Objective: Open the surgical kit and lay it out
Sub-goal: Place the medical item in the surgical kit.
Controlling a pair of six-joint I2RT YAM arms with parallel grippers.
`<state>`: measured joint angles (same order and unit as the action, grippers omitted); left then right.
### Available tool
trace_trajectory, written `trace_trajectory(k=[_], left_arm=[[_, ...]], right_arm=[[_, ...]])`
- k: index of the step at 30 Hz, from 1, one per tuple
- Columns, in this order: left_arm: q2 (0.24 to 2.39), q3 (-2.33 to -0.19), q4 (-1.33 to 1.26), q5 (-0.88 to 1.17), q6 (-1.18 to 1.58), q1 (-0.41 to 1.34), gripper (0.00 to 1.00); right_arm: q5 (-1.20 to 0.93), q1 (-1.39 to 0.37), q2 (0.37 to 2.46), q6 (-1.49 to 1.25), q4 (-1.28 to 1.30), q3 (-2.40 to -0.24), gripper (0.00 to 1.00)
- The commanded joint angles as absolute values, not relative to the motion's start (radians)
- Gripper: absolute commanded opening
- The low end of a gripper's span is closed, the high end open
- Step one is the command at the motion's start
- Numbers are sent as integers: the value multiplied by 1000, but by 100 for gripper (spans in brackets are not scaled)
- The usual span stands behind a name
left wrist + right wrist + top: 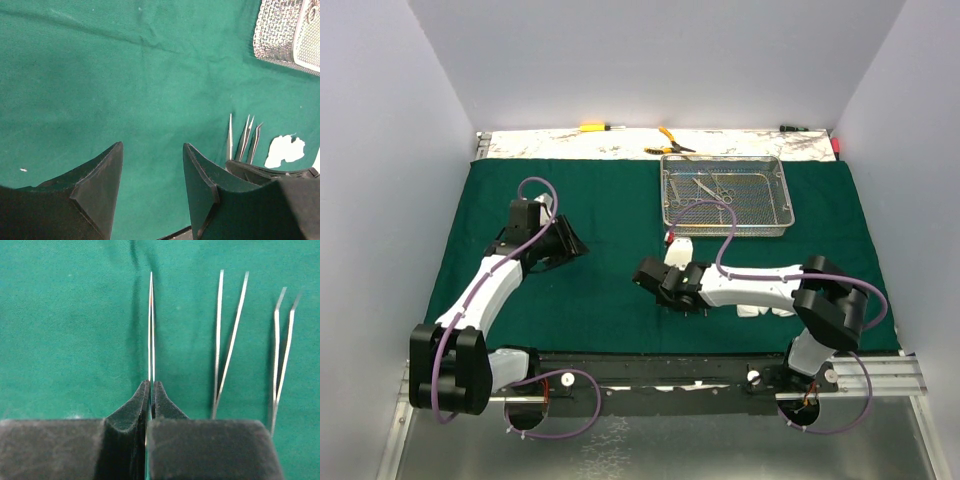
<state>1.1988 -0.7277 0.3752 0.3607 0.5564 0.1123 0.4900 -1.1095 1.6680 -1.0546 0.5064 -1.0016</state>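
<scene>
Mesh tray (pixel 760 233) upper right on green cloth (pixel 600 200); right fingers (pixel 144 396) clamped shut on tweezers (pixel 151 325) beside two laid pairs (pixel 218 340) at frame right, left fingers (pixel 112 165) part-open, empty; risk: crooked release knocks neighbours askew.

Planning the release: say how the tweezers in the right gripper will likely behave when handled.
The tweezers look thin, so probably light. Their blades are squeezed together in the right gripper, so they likely spring apart on release. Flat-sided, they should not roll on the cloth.
</scene>
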Motion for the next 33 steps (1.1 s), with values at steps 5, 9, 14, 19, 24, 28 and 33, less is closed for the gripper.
trace_trajectory(k=[5, 9, 14, 19, 24, 28, 33], left_arm=[[1171, -697, 365, 331, 525, 109, 52], [1174, -697, 364, 330, 526, 110, 52], [1176, -696, 366, 332, 525, 110, 52], [1169, -690, 366, 331, 530, 110, 52], [1169, -694, 364, 328, 536, 110, 52], [1159, -691, 365, 325, 533, 109, 52], [1156, -695, 365, 326, 535, 109, 52]], right_arm=[[690, -1135, 1641, -1111, 576, -1009, 1], [702, -1135, 1637, -1118, 575, -1001, 1], [681, -1136, 1692, -1117, 568, -1021, 1], [622, -1135, 1726, -1119, 558, -1018, 1], [568, -1135, 1738, -1115, 537, -996, 1], [555, -1136, 1741, -1118, 570, -1023, 15], [604, -1135, 1704, -1140, 698, -1113, 46]])
